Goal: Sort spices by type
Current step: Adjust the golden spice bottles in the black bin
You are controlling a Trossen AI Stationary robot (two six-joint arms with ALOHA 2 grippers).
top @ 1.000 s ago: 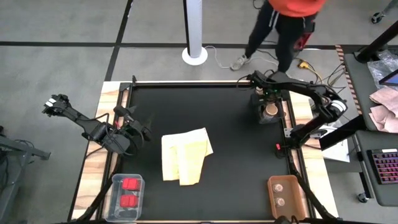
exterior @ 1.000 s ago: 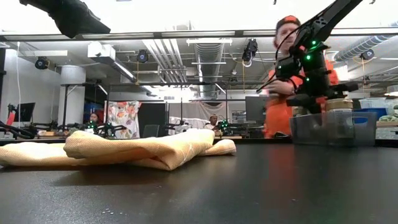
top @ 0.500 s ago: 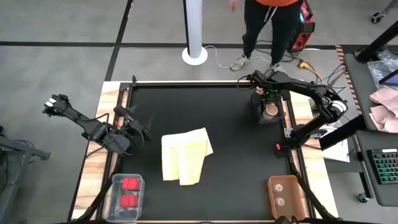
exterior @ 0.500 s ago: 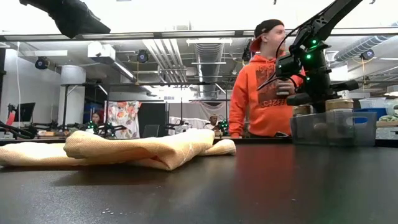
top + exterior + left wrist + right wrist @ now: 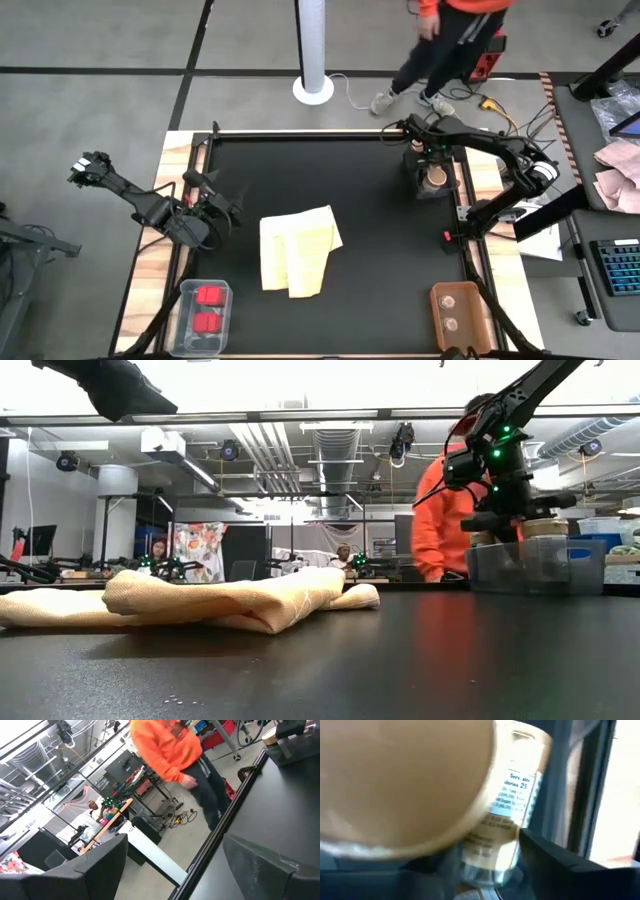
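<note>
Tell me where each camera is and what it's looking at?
High view: above, straight down on the black table; both arms show.
Low view: at tabletop height, looking across the yellow cloth into the room; right gripper over the clear bin.
Left wrist view: past the left gripper, toward a person.
Right wrist view: close against a tan-topped jar.
Shared: high and low both show cloth and bin.

Robotics lab: open hall with exposed ceiling ducts [image 5: 335,455], more arm rigs on benches [image 5: 170,568] behind, taped grey floor [image 5: 120,70], cables [image 5: 500,110], keyboard [image 5: 615,265] on a side desk, person in orange hoodie [image 5: 440,530] walking past the black tabletop [image 5: 370,250].
</note>
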